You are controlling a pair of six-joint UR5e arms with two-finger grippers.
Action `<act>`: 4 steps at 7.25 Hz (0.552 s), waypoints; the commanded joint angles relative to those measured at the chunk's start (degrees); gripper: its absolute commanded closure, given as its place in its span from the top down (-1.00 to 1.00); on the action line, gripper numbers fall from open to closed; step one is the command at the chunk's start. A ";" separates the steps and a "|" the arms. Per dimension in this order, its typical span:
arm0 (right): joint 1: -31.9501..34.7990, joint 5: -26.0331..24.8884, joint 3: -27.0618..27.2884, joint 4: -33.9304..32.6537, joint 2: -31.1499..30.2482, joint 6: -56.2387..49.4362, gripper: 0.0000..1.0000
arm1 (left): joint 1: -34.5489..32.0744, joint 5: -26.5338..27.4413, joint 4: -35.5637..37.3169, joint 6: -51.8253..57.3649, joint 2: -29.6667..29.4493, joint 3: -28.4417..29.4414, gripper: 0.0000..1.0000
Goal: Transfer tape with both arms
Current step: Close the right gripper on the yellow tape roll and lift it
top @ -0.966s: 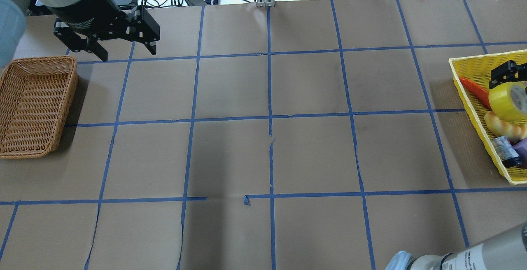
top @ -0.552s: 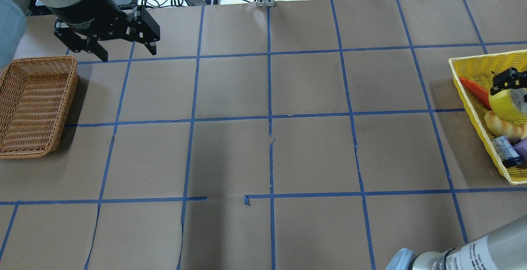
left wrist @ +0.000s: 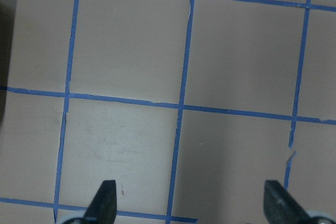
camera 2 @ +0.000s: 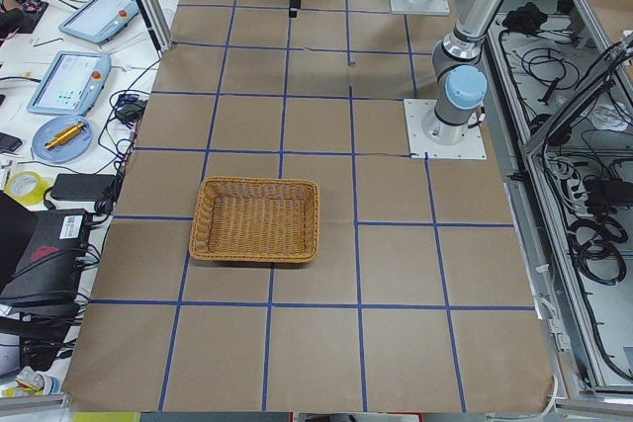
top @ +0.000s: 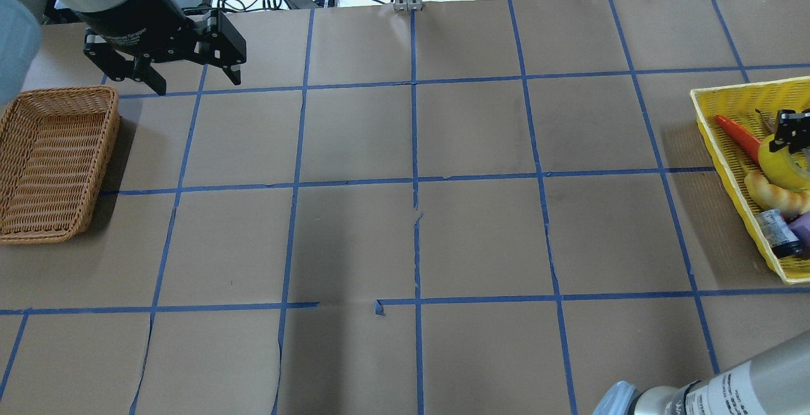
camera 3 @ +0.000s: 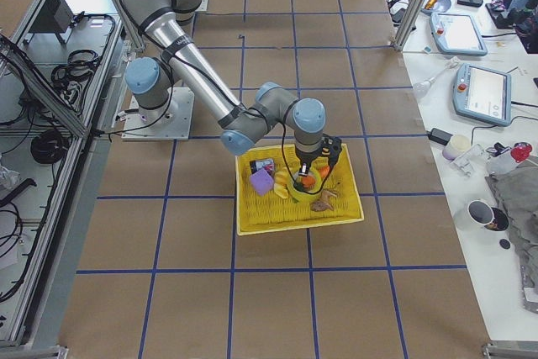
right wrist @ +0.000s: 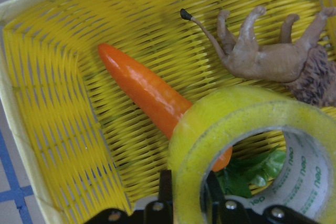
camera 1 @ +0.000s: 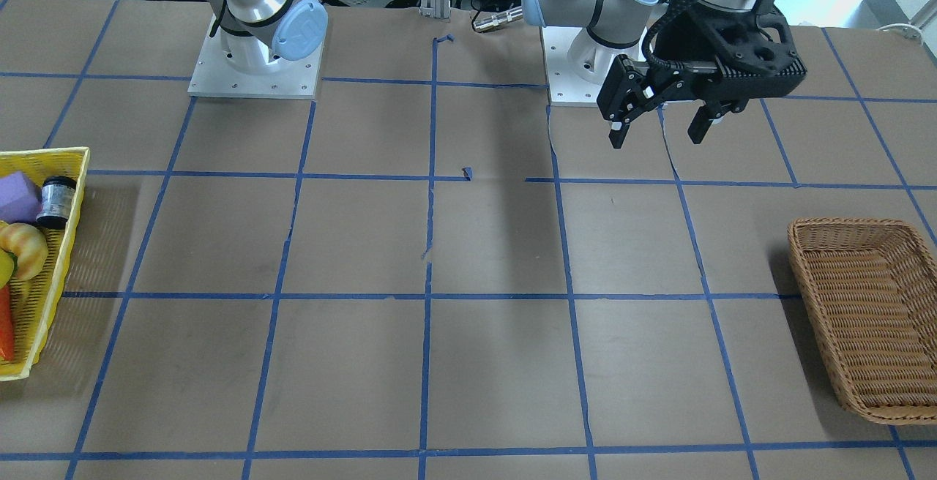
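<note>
The yellow tape roll lies roughly flat in the yellow basket at the table's right end, and also shows in the overhead view and the right side view. My right gripper reaches down into the basket. Its two fingers sit on either side of the roll's wall, one outside and one in the core, shut on it. My left gripper hangs open and empty above the table's far left, beyond the wicker basket. Its wrist view shows only bare table.
The yellow basket also holds an orange carrot, a toy lion, a croissant, a black-capped jar and a purple block. The wicker basket holds nothing. Blue tape lines grid the brown table.
My right gripper has moved slightly down in the overhead view, and the tape shifted with it and looks smaller. The carrot has shifted slightly. The left arm has not moved.
</note>
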 commanded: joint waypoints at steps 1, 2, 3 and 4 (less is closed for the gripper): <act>2.21 -0.09 -0.06 1.45 -4.60 0.00 -1.00 | 0.00 0.00 -0.01 0.00 0.00 0.00 1.00; 5.36 -1.40 -0.58 2.16 -6.63 0.61 -1.00 | 0.00 0.00 -0.01 0.00 0.00 0.00 1.00; 8.52 -3.76 -2.68 7.73 -9.70 4.18 -1.00 | 0.00 0.00 -0.01 -0.09 0.00 0.00 1.00; 13.51 -3.09 -4.87 11.79 -10.34 12.49 -1.00 | 0.00 0.00 -0.01 0.00 0.00 0.00 1.00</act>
